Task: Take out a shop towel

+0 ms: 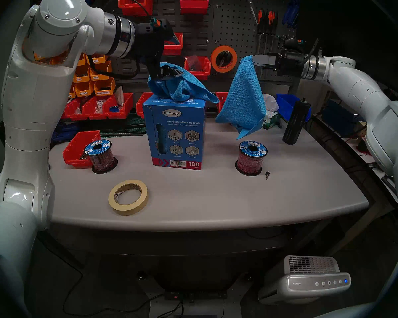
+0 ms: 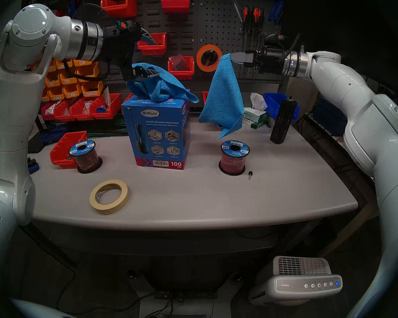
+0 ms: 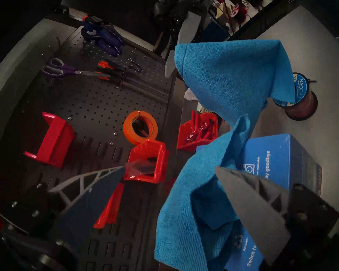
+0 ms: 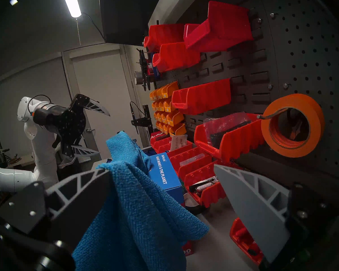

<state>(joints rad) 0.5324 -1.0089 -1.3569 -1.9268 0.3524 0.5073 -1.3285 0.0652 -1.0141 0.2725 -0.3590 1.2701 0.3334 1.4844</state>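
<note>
On table, centre: blue carton (image 1: 177, 131) upright on the grey table (image 1: 216, 196), "100 pack" face toward the near edge.
Towel: bright blue towel (image 1: 244, 97) hangs in the air right of the carton, clear of the table, its low corner above the right spool (image 1: 252, 157).
Right gripper: right gripper (image 1: 255, 60) level, pointing left, at the towel's top corner. In the wrist view the jaws stand wide apart; the cloth is draped over one finger (image 4: 82, 186) only, not pinched.
Second towel: another blue towel (image 1: 179, 85) bunched on the carton's top, one flap falling over the right edge. Whether any of it is inside the carton, cannot tell.
Left gripper: left gripper (image 1: 180, 58) above the carton's far-left top, jaws spread wide. Lower finger (image 3: 249, 202) is in front of the second towel, clear of the cloth; upper finger (image 3: 90, 190) is free, in front of the pegboard.
Left side: red bin (image 1: 78, 147) with the left spool (image 1: 99, 154) touching its near-right corner.
Near edge: masking tape roll (image 1: 128, 197) flat, left of centre.
Right side: small black pin (image 1: 267, 174) just beside the right spool; black canister (image 1: 295, 122) leaning, farther right.
Far right: Kimtech box (image 2: 254, 119) with white tissue up, partly behind the hanging towel.
Back wall: pegboard with red bins and orange tape (image 1: 223, 58) on a hook.
</note>
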